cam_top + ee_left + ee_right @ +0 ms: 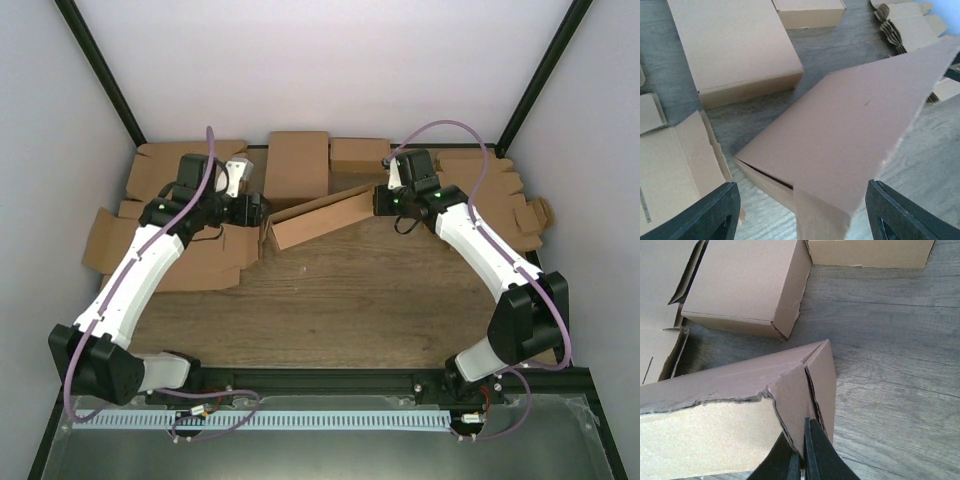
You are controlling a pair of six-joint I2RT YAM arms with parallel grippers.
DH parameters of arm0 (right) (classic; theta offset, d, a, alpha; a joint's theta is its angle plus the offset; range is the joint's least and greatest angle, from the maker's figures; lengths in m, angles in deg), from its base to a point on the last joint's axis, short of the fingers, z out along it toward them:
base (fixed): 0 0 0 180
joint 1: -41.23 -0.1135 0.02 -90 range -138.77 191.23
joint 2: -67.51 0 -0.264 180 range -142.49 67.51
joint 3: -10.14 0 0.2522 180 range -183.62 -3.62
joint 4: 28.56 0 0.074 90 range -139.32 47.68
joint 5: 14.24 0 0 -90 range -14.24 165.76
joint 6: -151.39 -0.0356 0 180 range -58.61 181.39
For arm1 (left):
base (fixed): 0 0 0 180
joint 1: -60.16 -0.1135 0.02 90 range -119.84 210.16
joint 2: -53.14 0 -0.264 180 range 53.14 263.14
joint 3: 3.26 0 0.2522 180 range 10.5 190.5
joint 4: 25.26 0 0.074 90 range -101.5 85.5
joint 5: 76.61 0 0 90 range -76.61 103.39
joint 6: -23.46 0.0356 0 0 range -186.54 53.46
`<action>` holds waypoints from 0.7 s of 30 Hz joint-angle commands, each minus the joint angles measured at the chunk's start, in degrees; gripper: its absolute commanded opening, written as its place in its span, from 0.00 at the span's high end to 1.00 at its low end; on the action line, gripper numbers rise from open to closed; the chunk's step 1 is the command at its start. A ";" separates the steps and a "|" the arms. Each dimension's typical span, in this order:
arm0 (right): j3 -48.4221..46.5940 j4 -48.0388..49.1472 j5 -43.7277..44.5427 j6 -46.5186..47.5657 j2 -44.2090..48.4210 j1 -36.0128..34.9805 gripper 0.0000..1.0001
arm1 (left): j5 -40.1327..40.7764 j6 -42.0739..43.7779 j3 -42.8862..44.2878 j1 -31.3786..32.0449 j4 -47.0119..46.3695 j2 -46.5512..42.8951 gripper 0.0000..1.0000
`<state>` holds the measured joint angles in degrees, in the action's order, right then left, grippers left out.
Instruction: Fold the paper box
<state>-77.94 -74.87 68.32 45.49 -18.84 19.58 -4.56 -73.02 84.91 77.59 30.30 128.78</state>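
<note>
The right gripper [805, 445] is pinched tight on an end flap of the paper box [730, 385], just in front of a closed box [745, 280]. The left gripper [800, 212] gapes wide astride its other corner, not gripping.

paper box [325, 215]: 1 | closed boxes [298, 165]: 2 | heaps of flat blanks [170, 245]: 2 | arms [140, 270]: 2

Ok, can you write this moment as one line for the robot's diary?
paper box: partly folded, mid-table | right gripper: shut on its end flap | left gripper: open, straddling the other end
</note>
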 commanded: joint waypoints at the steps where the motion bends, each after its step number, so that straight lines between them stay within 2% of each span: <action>1: -0.49 1.19 0.31 1.31 -0.23 -0.67 0.99 | -4.47 -0.94 -2.05 -0.20 0.44 -3.59 0.28; 6: -0.65 1.23 0.86 3.74 -0.62 -0.69 0.99 | -7.77 -3.91 -5.70 0.01 1.11 -7.24 0.34; 11: -0.97 1.54 0.31 3.95 -0.99 -0.68 0.99 | -5.97 -4.80 -9.30 0.82 0.41 -8.96 0.40; 15: -1.35 1.66 -0.09 3.57 -1.16 -0.69 0.99 | -2.86 -5.78 -11.10 2.46 -0.87 -8.75 0.41; 21: -1.53 1.56 -0.30 3.39 -1.19 -0.70 0.99 | -2.55 -7.47 -13.35 4.01 -4.01 -7.18 0.40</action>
<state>-77.92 -73.96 68.52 48.73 -19.25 19.41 -7.75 -78.86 72.78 80.82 29.82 120.50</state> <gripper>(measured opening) 0.010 0.596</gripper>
